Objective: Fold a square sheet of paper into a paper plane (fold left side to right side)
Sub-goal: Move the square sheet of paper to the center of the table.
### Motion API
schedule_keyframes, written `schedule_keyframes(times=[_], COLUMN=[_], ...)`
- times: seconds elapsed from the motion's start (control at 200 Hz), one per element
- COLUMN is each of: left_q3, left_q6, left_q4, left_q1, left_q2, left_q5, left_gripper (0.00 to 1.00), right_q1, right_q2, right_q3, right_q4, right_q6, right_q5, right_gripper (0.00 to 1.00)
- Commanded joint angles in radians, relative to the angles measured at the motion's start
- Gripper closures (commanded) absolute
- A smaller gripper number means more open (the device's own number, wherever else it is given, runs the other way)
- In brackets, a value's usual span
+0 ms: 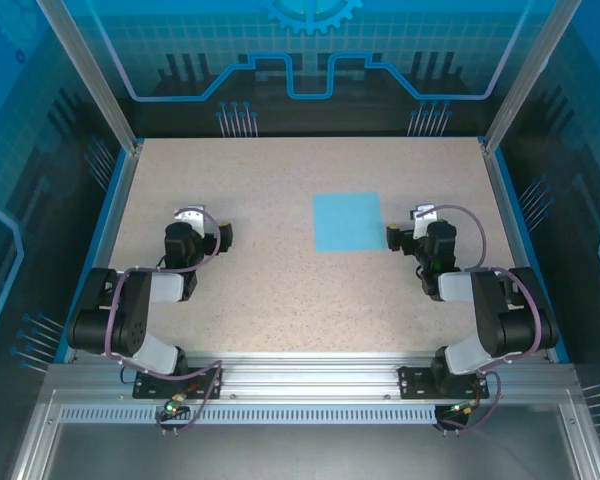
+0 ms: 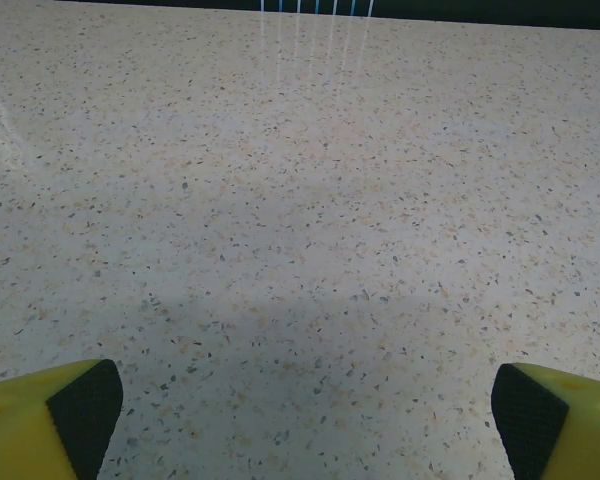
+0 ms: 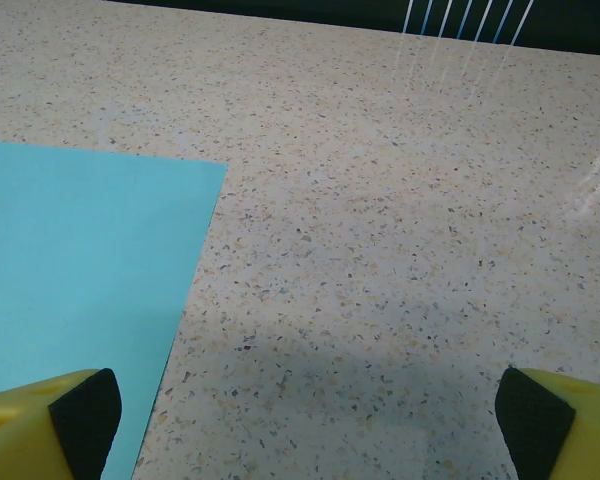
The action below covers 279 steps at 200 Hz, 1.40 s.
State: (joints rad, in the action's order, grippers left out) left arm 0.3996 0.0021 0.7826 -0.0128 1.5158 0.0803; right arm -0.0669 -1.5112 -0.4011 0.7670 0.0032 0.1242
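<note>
**Examiner:** Firstly, what surrounds the work, and does anything obstruct it?

**Inspector:** A speckled beige surface (image 1: pixel 280 300) carries everything. An aluminium rail (image 1: pixel 310 378) runs along its near edge and bears the left arm (image 1: pixel 130 315) and the right arm (image 1: pixel 495 315). Translucent blue panels (image 1: pixel 310 60) with printed line patterns close off the far side and both flanks. Between the sheet and either arm lies bare surface.

**Examiner:** Materials, textures, shapes?

**Inspector:** The surface is matt and stone-flecked, with faint glare streaks toward the far edge. The square sheet of paper (image 1: pixel 347 221) is thin, plain cyan and lies flat, with straight, crisp edges. The fingers (image 2: pixel 20 425) on both wrists are yellow, each faced with black cross-hatched pads (image 3: pixel 80 412).

**Examiner:** And the sheet against the jaws?

**Inspector:** The sheet lies right of centre on the surface. The right jaws stand wide apart and hold nothing, just beside the sheet's right edge at its near end. From the right wrist, the sheet occupies the lower left, its right edge running down toward the left-hand pad. Whether that finger touches the paper I cannot tell. The left jaws are likewise wide apart and empty. They sit over bare surface on the left side, well apart from the sheet.
</note>
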Motion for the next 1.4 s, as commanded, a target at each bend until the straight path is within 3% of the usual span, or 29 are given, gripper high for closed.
schedule_keyframes(times=[0.0,0.46,0.72,0.88,1.105,1.306,1.391], left_q3=[0.016,0.016,0.025,0.023,0.174,0.351,0.392], left_q6=[-0.002,-0.002,-0.013,-0.034,-0.195,-0.455,-0.534], left_q4=[0.001,0.001,-0.021,-0.156,-0.625,-0.993,-1.068], left_q1=[0.005,0.005,0.005,0.005,0.004,0.004,0.0], left_q2=[0.001,0.001,-0.013,-0.183,-0.458,-0.48,-0.421], left_q5=[-0.022,-0.023,0.004,0.054,0.077,-0.082,-0.214], left_gripper=[0.01,0.01,0.01,0.01,0.01,0.01,0.01], right_q1=[-0.007,-0.007,0.028,0.039,0.014,-0.111,-0.18], right_q2=[0.007,0.006,0.016,0.142,0.349,0.362,0.296], right_q3=[-0.023,-0.023,-0.02,-0.087,-0.245,-0.377,-0.44], right_q4=[0.0,0.0,0.001,-0.241,-0.72,-1.038,-1.166], right_q6=[-0.001,-0.001,0.017,0.057,0.224,0.375,0.42], right_q5=[0.011,0.01,-0.062,-0.015,0.009,0.008,0.03], right_gripper=[0.0,0.0,0.0,0.0,0.0,0.0,0.0])
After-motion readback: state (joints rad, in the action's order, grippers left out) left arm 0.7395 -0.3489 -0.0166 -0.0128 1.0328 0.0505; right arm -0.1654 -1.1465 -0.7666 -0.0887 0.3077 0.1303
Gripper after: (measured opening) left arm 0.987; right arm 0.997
